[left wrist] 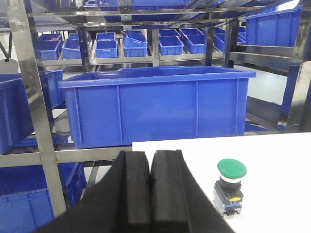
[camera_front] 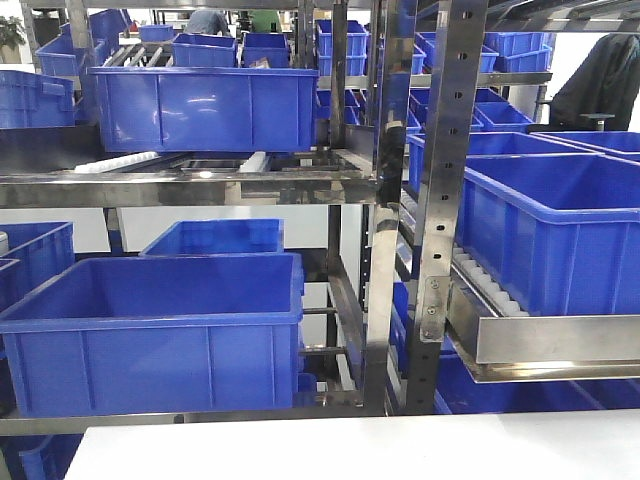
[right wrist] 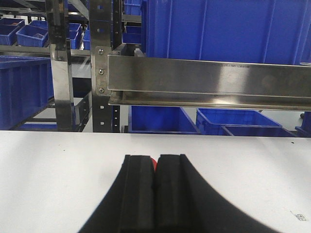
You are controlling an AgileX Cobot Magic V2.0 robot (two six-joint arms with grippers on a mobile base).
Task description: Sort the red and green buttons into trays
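The green button [left wrist: 231, 187] is standing upright on the white desk [left wrist: 277, 165], at the lower right of my left wrist view. It is just beside my left end effector [left wrist: 150, 182], whose fingers are pressing together on nothing. I am judging it light, rigid and slick-capped, so the squarer block beneath is offering the better hold. My right end effector [right wrist: 154, 182] is sitting closed too, low over the desk. A red sliver [right wrist: 153, 163] is peeking past its tips, possibly the red button.
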